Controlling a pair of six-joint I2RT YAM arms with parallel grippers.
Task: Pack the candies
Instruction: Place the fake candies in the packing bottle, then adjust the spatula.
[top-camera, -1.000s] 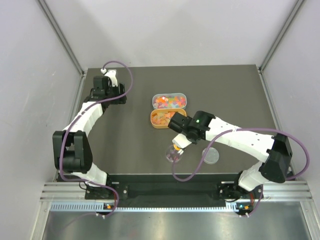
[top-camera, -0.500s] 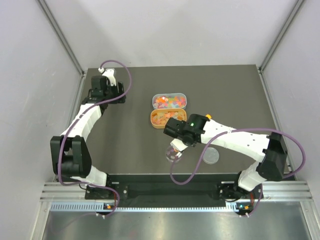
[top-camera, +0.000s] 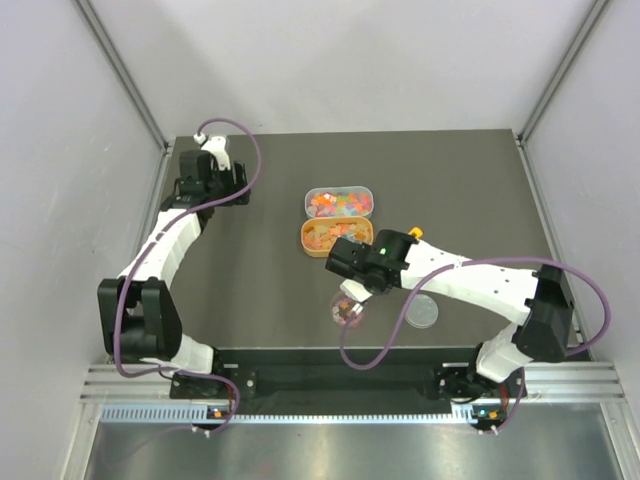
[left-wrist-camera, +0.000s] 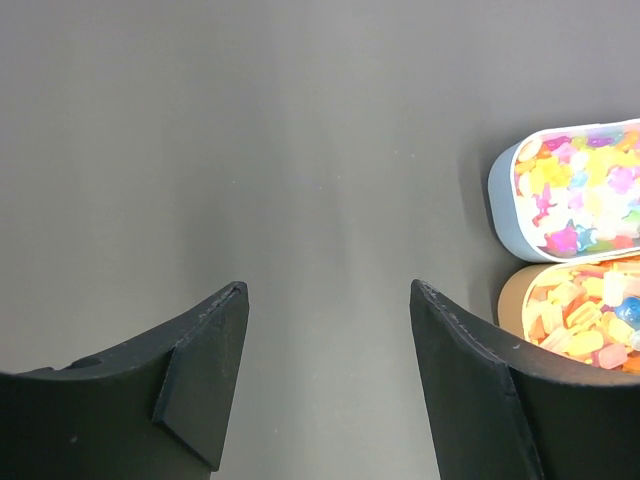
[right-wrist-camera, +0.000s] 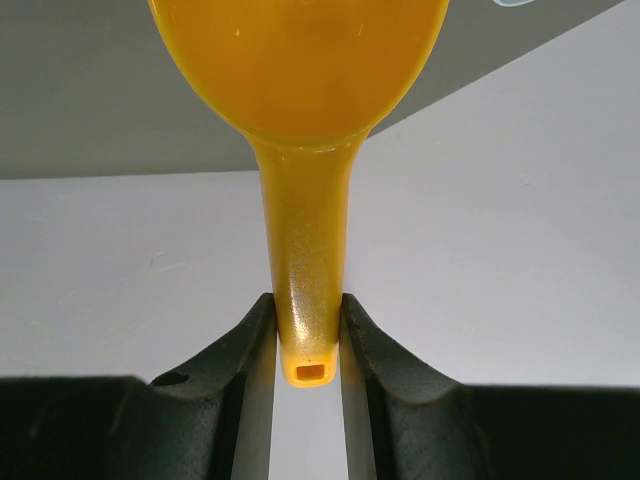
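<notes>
Candies (left-wrist-camera: 580, 195): tiny, loose, judged light and hard; best scooped, not pinched. Right gripper (right-wrist-camera: 307, 330) clamps orange scoop (right-wrist-camera: 305, 150) by handle. Left gripper (left-wrist-camera: 328, 295), far left: spread, empty.

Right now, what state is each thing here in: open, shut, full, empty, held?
white tray: open, full of candies.
orange tray: open, full of candies.
small clear cup: uncovered, a few candies inside.
clear lid: off, lying flat on the table.
left gripper: open, empty.
right gripper: shut on the handle of the orange scoop.
orange scoop: held beside the small clear cup.
</notes>
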